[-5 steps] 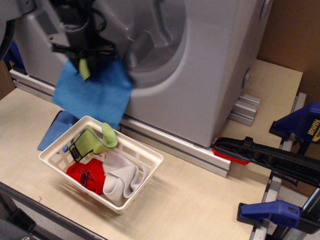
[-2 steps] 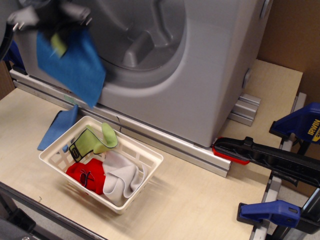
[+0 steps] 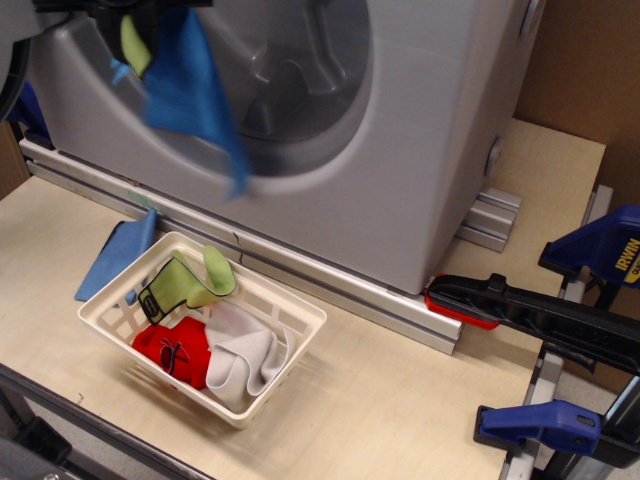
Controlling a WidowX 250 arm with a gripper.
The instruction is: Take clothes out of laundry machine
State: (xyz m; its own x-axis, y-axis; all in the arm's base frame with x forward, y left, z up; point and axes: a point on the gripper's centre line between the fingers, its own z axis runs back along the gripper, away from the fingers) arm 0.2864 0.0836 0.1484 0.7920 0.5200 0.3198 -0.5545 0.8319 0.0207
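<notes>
The laundry machine (image 3: 430, 150) is a big silver-grey box with a wide round drum opening (image 3: 300, 80). My gripper (image 3: 135, 8) is at the top left, mostly cut off by the frame edge. It is shut on a medium-blue cloth (image 3: 190, 90). A small lime-green piece (image 3: 133, 45) hangs with it. The cloth hangs in the air in front of the left side of the drum opening, blurred by motion. A second lime-green piece with a black-edged band (image 3: 180, 285) lies in the white basket (image 3: 300, 312) below.
The basket also holds a red cloth (image 3: 165, 350) and a light-grey cloth (image 3: 245, 360). Another blue cloth (image 3: 115, 255) lies on the table left of the basket. Blue and black clamps (image 3: 560, 320) stand at the right edge. An aluminium rail (image 3: 350, 290) runs under the machine.
The gripper has lifted the blue cloth and green piece from just above the basket up to the frame's top. The cloth first swung left, then right across the drum opening.
</notes>
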